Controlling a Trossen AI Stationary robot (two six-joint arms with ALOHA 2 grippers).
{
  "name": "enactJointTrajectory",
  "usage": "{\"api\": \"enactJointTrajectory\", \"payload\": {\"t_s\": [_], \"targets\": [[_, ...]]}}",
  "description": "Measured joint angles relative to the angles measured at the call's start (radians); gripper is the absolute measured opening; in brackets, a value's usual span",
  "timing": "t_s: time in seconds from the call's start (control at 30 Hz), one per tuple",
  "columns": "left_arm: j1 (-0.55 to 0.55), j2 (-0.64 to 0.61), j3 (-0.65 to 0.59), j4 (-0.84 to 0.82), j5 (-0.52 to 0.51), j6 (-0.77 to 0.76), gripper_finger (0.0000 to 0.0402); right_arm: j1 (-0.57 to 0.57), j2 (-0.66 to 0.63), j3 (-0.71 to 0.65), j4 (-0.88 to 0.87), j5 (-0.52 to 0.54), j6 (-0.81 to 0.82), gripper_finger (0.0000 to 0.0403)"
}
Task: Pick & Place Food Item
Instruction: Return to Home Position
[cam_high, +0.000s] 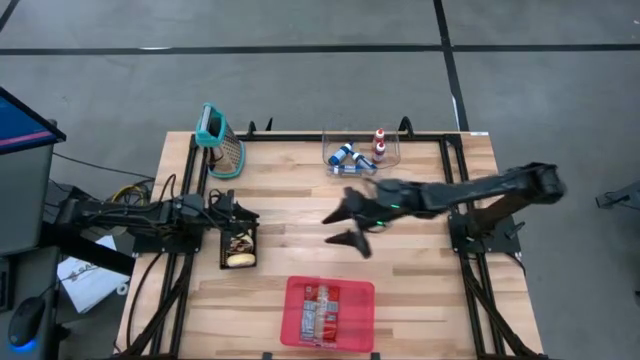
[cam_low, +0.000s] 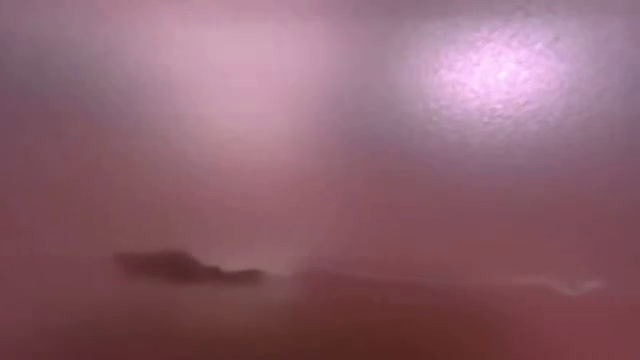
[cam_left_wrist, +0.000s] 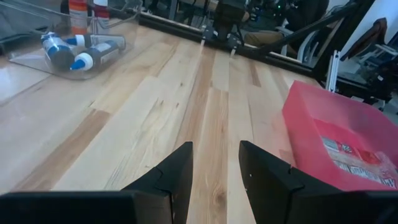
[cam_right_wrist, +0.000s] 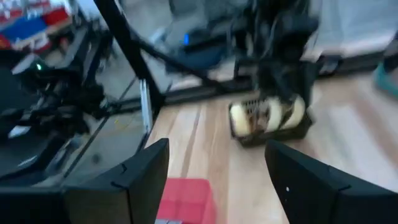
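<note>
A black tray of pale baked rolls (cam_high: 238, 248) rests on the wooden table at the left, seen also in the right wrist view (cam_right_wrist: 268, 118). My left gripper (cam_high: 243, 213) hovers just beyond the tray's far end, its fingers (cam_left_wrist: 216, 152) open, with only bare table between them. My right gripper (cam_high: 345, 228) stands wide open above the middle of the table, pointing toward the tray, with nothing between its fingers (cam_right_wrist: 217, 155). A red bin (cam_high: 328, 312) holding packaged food sits at the near edge.
A clear container of small bottles (cam_high: 360, 152) stands at the far edge, and a teal-handled grater (cam_high: 218, 140) stands at the far left corner. The low view is filled by a pinkish-red blur. Bare wood lies between the tray, the red bin and the container.
</note>
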Motion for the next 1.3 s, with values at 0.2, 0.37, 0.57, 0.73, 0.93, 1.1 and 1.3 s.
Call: {"api": "enactJointTrajectory", "payload": {"t_s": [0.2, 0.37, 0.57, 0.73, 0.93, 1.1, 1.3], "targets": [[0.0, 0.015, 0.001, 0.008, 0.0, 0.0, 0.0127, 0.033, -0.268, -0.463, 0.356, 0.171, -0.028, 0.0258], [0.0, 0.019, 0.001, 0.016, 0.001, 0.0, 0.0127, 0.042, -0.437, -0.748, 0.494, 0.21, -0.036, 0.0258], [0.0, 0.019, 0.001, 0.017, 0.001, 0.0, 0.0127, 0.044, -0.589, -0.927, 0.583, 0.213, -0.137, 0.0258], [0.0, 0.019, 0.001, 0.024, 0.001, 0.0, 0.0127, 0.043, -0.696, -1.006, 0.595, 0.216, -0.213, 0.0258], [0.0, 0.019, 0.001, 0.026, 0.001, 0.0, 0.0127, 0.042, -0.81, -1.047, 0.492, 0.216, -0.229, 0.0258], [0.0, 0.019, 0.001, 0.026, 0.001, 0.0, 0.0127, 0.041, -0.933, -1.048, 0.367, 0.216, -0.264, 0.0258], [0.0, 0.019, 0.001, 0.029, 0.001, 0.0, 0.0127, 0.014, -1.165, -1.048, 0.074, 0.216, -0.257, 0.0258]]}}
